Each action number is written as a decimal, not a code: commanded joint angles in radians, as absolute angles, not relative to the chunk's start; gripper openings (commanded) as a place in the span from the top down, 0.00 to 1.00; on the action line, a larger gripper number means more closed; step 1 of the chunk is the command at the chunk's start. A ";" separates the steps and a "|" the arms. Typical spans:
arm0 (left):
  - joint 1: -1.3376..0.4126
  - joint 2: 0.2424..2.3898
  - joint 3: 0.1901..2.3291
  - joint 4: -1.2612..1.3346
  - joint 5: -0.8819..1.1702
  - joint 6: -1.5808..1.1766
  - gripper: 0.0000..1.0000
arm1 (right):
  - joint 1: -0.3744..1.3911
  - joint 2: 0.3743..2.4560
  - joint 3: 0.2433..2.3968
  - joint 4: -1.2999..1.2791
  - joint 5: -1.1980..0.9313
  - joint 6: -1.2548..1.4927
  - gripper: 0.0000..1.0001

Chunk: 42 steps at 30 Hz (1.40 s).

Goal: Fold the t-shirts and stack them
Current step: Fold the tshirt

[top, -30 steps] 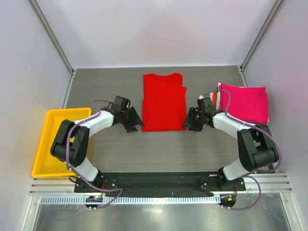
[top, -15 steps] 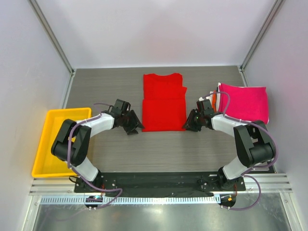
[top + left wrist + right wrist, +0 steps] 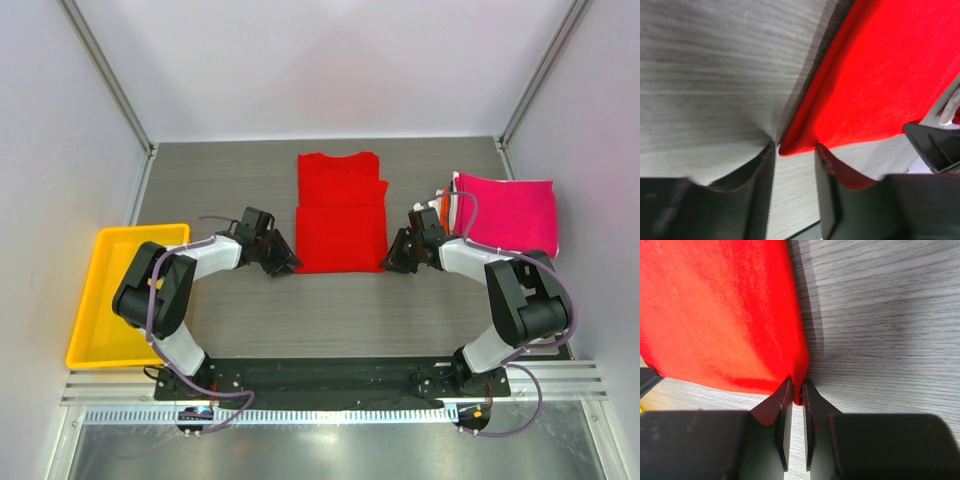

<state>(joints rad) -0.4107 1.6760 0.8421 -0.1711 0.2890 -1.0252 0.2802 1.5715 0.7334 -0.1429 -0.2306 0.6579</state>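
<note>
Right end effector (image 3: 796,389) pinches one corner of the red shirt (image 3: 720,310); left end effector (image 3: 795,150) straddles another, jaws apart. Such thin bites may slip, skewing the fold.

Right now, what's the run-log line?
red t-shirt: flat on table | left jaws: open astride its corner | right jaws: pinching other corner

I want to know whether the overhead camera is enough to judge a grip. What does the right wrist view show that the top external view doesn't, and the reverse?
Only the right wrist view: up close, the right claw nipped shut on a near corner of the red t-shirt.
Only the top external view: most of the yellow tray and the magenta-pink t-shirt topping a stack at right.
Both: the left claw at the shirt's other near corner, and the red shirt lying on the grey table.
</note>
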 commanded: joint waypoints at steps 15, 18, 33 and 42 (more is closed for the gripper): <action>-0.440 1.595 0.733 -0.117 0.256 -1.048 1.00 | 0.281 1.418 0.710 -0.242 -0.225 0.658 0.99; -0.457 1.521 0.675 -0.120 0.261 -1.058 1.00 | 0.290 1.343 0.667 -0.279 -0.238 0.663 0.99; -0.571 1.128 0.578 -0.299 0.276 -1.126 1.00 | 0.324 0.948 0.638 -0.555 -0.227 0.681 0.99; -0.666 0.970 0.607 -0.367 0.272 -1.213 1.00 | 0.324 0.825 0.742 -0.698 -0.196 0.653 0.99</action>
<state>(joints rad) -0.6384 1.0153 0.5777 -0.3153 0.2756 -1.1755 0.3218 0.8787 0.6979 -0.6334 -0.2268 0.6685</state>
